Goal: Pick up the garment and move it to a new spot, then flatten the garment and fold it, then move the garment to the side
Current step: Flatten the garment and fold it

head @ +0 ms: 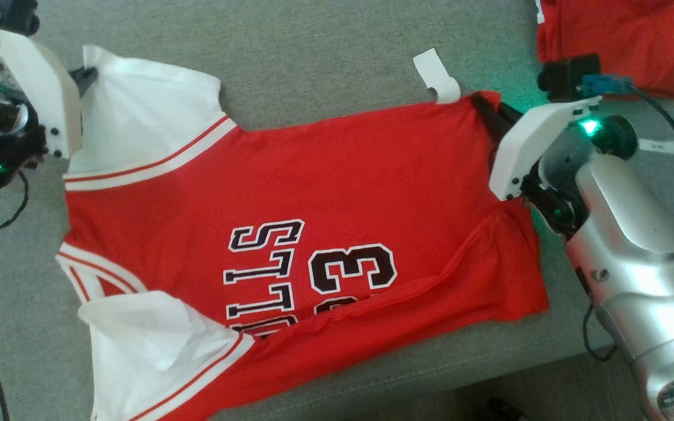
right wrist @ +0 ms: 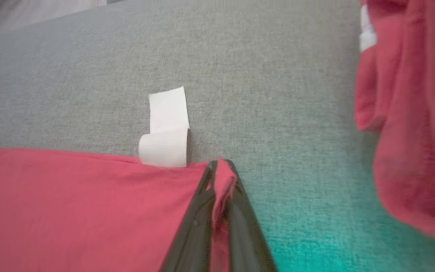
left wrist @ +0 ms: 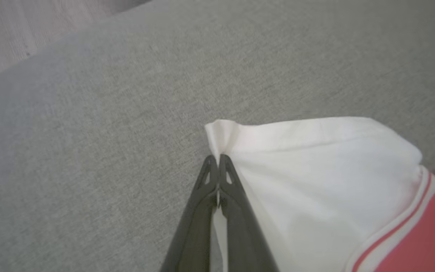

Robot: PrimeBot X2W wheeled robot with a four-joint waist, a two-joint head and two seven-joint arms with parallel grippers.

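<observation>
- Red jersey (head: 337,193) lies spread sideways across the grey woven surface (head: 325,52), with both of my end effectors on its far edge.
- The left end effector (left wrist: 218,158) is pinched tight on the corner of the far white sleeve (left wrist: 315,170). The right end effector (right wrist: 221,164) is clamped on the red hem corner, just beside a curled white tag (right wrist: 166,128).
- First risk, as I judge it: each grip takes only a small nip of cloth, so a hard pull to flatten could slip a corner free.
- Second: along the near edge a turned-over flap (head: 430,286) hides part of the lettering (the lower digits are cut off), and the near sleeve (head: 138,345) is crumpled. Folding now would lock those creases in.
- Third: uneven pulls from the two arms would skew the jersey instead of squaring it.
- Fourth: a second red garment (head: 612,41) lies near the right arm at the far corner, and a wide swing could drag it along.
</observation>
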